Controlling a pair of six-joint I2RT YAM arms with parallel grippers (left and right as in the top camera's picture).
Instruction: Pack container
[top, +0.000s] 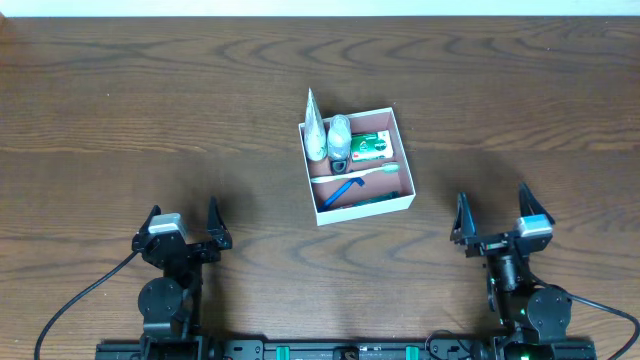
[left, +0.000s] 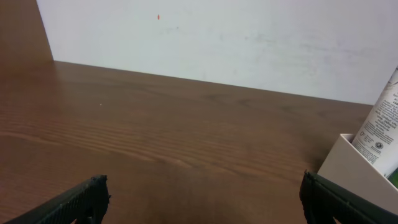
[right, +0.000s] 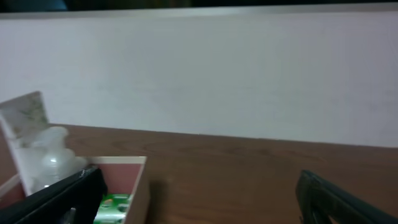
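Note:
The container (top: 404, 166), a shallow white-walled box with a reddish-brown floor, sits mid-table. Inside it lie a white tube (top: 316, 135), a small pale bottle (top: 340, 136), a green-and-white carton (top: 370, 146), a white toothbrush (top: 356, 174) and a blue razor (top: 342, 192). My left gripper (top: 183, 213) rests near the front left, open and empty, well away from the box. My right gripper (top: 493, 201) is moving at the front right, open and empty too. The left wrist view catches the container's corner (left: 354, 168) and the tube (left: 384, 127). In the right wrist view the container's wall (right: 139, 186), tube (right: 26, 124) and carton (right: 114, 208) show at the left.
Brown wooden table (top: 150, 110) all around the box. A pale wall (left: 236, 37) rises behind the table's far edge. Both arm bases stand at the front edge.

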